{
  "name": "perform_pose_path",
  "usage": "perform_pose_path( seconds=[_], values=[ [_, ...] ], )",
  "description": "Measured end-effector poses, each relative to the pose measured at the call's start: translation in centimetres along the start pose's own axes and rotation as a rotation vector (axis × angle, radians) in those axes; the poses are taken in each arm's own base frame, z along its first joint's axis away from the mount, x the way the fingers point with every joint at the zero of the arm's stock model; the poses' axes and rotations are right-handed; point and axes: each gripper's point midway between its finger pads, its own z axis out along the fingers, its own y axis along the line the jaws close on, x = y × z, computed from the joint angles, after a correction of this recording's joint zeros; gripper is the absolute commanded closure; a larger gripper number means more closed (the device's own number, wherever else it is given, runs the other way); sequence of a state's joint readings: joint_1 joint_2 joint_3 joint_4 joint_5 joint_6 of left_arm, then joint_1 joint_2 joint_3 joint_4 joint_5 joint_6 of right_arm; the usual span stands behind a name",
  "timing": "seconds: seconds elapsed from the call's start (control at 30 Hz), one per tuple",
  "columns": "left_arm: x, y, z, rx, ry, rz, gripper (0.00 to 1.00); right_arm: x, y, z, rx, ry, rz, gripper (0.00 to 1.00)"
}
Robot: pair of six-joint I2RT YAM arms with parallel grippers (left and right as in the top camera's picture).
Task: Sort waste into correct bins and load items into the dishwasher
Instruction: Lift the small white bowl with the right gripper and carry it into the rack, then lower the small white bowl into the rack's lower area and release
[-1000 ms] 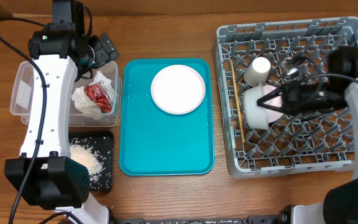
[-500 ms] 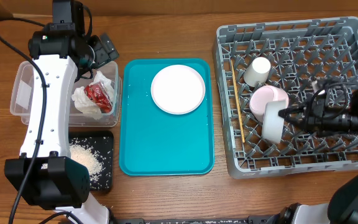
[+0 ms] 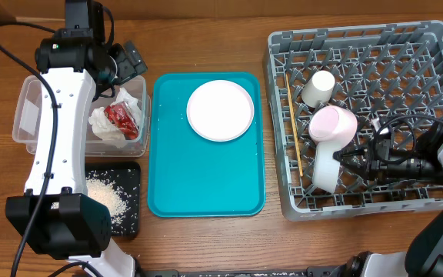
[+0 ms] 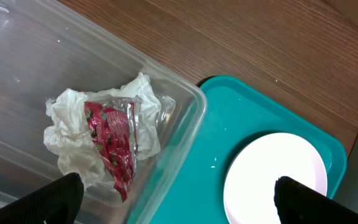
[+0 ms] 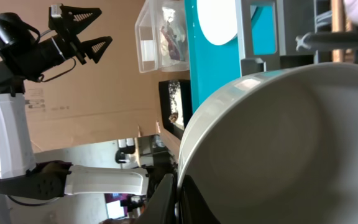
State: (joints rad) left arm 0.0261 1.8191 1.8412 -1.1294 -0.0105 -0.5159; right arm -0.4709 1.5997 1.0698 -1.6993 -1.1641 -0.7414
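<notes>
The white-pink bowl [image 3: 323, 163] is now stood on edge among the pegs at the near left of the dish rack [image 3: 344, 35], having been shifted nearer and tipped up within the last second. Its rim is pinched by the right hand [image 3: 346, 159], whose arm has been drawn back towards the near right. The bowl is therefore judged all but loaded, with only release outstanding. The cup [image 3: 319, 87] and chopsticks [image 3: 293, 135] are already racked. The plate [image 3: 220, 110], unmoved on the teal tray [image 3: 206, 185], is left to load. The napkin [image 3: 104, 131] and wrapper [image 3: 121, 117] are in the clear tub [image 3: 25, 115], over whose far end the left hand [image 3: 123, 61] is held spread and empty.
</notes>
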Motion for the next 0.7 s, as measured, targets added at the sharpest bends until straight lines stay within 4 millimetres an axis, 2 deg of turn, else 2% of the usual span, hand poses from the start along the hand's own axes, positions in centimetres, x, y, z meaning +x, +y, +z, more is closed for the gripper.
perform_pose_path(
  seconds=[0.57,0.7],
  values=[
    [0.0,0.0,0.0,0.0,0.0,0.0,0.0,0.45,-0.42,0.07,0.008,0.008,-0.016,0.96],
    [0.0,0.0,0.0,0.0,0.0,0.0,0.0,0.19,-0.78,-0.27,0.022,-0.008,-0.032,0.92]
  ],
)
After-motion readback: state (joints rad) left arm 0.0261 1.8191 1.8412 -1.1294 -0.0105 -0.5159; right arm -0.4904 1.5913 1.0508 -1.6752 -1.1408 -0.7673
